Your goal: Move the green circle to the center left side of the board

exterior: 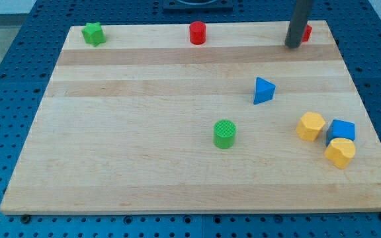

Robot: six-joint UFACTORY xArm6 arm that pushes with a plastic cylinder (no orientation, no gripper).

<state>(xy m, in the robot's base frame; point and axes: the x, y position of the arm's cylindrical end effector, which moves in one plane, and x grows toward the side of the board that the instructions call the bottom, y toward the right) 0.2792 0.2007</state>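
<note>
The green circle (pixel 224 133) is a short upright cylinder with a ribbed top face, standing flat on the wooden board (pixel 144 145). It lies well apart from my tip (pixel 292 46), down toward the view's bottom and off to the view's left of it. Nothing touches it; bare wood surrounds it on every side.

green star block (pixel 93 33) and red cylinder (pixel 198 32) along the view's top; blue triangle (pixel 264 90) right of centre; yellow hexagon (pixel 310 125), blue cube (pixel 342 130) and yellow block (pixel 340 152) clustered at the right.
</note>
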